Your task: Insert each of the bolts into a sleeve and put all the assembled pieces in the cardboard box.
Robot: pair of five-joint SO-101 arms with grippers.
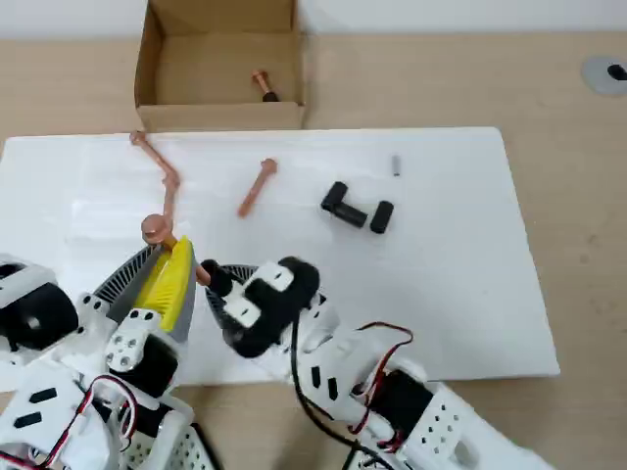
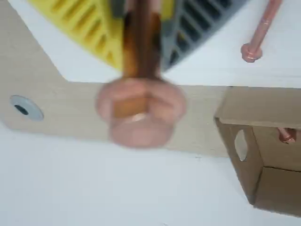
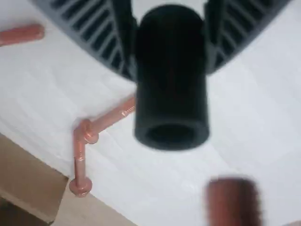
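My left gripper (image 1: 181,257), with one yellow jaw, is shut on a copper bolt (image 1: 157,230); its flanged head (image 2: 140,110) points toward the box. My right gripper (image 1: 220,284) is shut on a black sleeve (image 3: 171,75), held right at the shaft end of that bolt over the near left of the white mat (image 1: 441,294). The blurred copper bolt (image 3: 233,200) shows just beyond the sleeve's open mouth. A loose bolt (image 1: 257,186) lies mid-mat, and two more bolts (image 1: 162,174) lie end to end at the left. Two black sleeves (image 1: 343,206) and a third (image 1: 381,216) lie right of centre.
The open cardboard box (image 1: 147,69) stands at the far left behind the mat and holds one bolt in a sleeve (image 1: 265,86). A small grey pin (image 1: 396,164) lies on the mat. A grey grommet (image 1: 607,73) is set in the wooden tabletop at the far right.
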